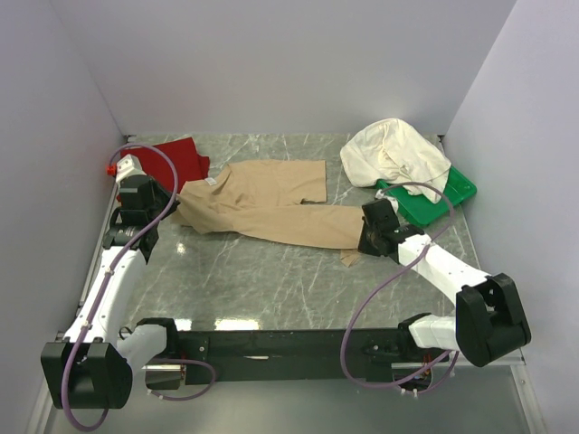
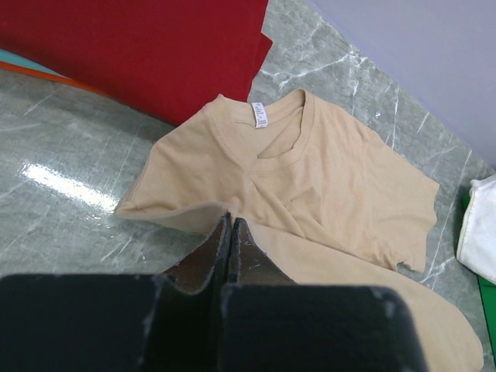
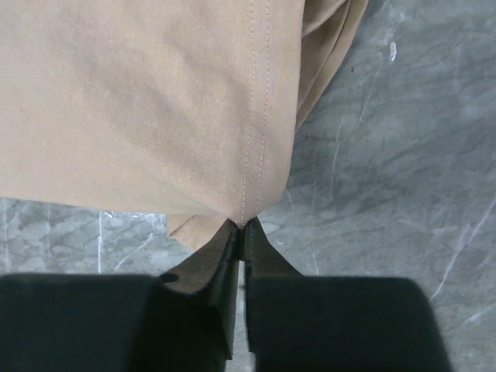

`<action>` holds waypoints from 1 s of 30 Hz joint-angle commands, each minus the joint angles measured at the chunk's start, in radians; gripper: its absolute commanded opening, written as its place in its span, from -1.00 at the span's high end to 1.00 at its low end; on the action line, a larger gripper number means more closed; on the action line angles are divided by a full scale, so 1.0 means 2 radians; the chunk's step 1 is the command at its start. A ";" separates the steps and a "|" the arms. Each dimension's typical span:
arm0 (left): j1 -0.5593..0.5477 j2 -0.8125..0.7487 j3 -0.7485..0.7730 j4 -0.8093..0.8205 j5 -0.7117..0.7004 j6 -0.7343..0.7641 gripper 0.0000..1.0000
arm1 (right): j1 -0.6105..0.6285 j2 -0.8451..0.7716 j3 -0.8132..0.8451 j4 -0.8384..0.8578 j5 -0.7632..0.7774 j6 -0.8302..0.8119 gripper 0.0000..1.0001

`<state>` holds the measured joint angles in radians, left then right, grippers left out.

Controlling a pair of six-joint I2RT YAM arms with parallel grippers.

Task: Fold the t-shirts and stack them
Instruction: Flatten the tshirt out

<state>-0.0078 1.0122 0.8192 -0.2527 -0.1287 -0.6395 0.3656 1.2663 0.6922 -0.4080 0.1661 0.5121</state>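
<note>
The tan-beige t-shirt (image 1: 271,203) lies stretched across the middle of the table, collar end to the left. My left gripper (image 1: 161,210) is shut on its left sleeve edge; the wrist view shows the fingers (image 2: 230,225) pinching the cloth (image 2: 325,170). My right gripper (image 1: 369,237) is shut on the hem corner (image 3: 248,209) at the shirt's right end. The deep red t-shirt (image 1: 176,161) lies folded at the back left, with thin orange and teal edges (image 2: 31,68) under it. The cream-white t-shirt (image 1: 394,152) is bunched at the back right.
A green plastic tray (image 1: 434,201) sits at the back right, partly under the cream-white shirt. White walls close in the table on the left, back and right. Purple cables loop off both arms.
</note>
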 commanded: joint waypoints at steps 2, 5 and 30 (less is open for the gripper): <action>0.002 -0.009 0.011 0.017 0.009 0.006 0.99 | -0.003 -0.013 0.020 -0.007 0.023 -0.010 1.00; 0.002 -0.002 0.018 0.021 0.019 0.005 0.99 | -0.003 -0.008 0.044 -0.007 0.022 -0.012 1.00; 0.002 -0.093 0.376 -0.031 0.009 0.033 0.99 | 0.063 -0.233 0.377 0.006 0.013 -0.103 1.00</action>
<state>-0.0078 0.8818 1.4872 -0.3313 -0.0841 -0.6025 0.4683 0.8478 1.3788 -0.4412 0.1909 0.3508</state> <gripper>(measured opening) 0.013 0.026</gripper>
